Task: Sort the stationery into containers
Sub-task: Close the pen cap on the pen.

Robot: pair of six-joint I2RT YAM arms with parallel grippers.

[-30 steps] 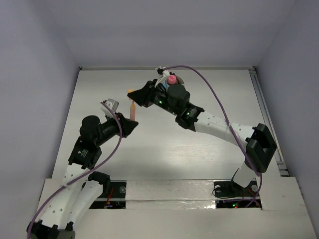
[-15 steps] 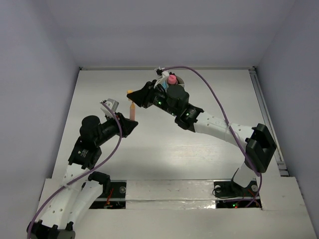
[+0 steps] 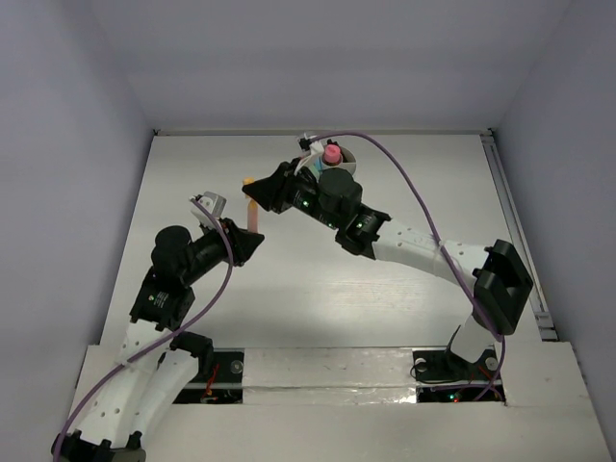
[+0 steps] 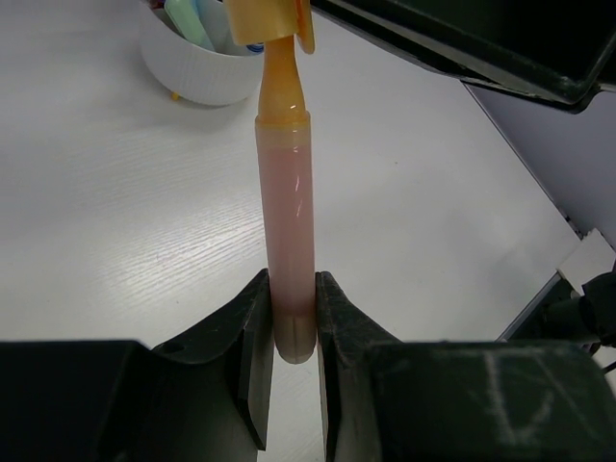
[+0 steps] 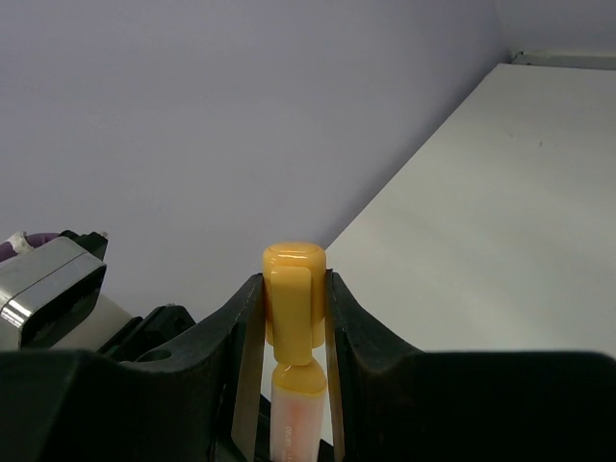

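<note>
An orange highlighter pen (image 3: 254, 219) with a pinkish barrel (image 4: 289, 212) is held in the air between both grippers. My left gripper (image 4: 292, 294) is shut on the barrel's rear end, and it shows in the top view (image 3: 256, 238). My right gripper (image 5: 294, 294) is shut on the pen's yellow cap (image 5: 294, 279), which sits over the orange neck with a short gap showing (image 4: 269, 17). The round white cup (image 4: 197, 72) stands behind the pen with pastel pieces (image 4: 188, 21) in it. In the top view a pink piece (image 3: 332, 152) sticks up from the cup.
The right arm (image 3: 404, 241) crosses the table's middle and hides most of the cup in the top view. The right gripper's black body (image 4: 462, 38) hangs over the pen. Walls enclose the table on three sides.
The pen and both grippers have shifted slightly left. Both grips are unchanged.
</note>
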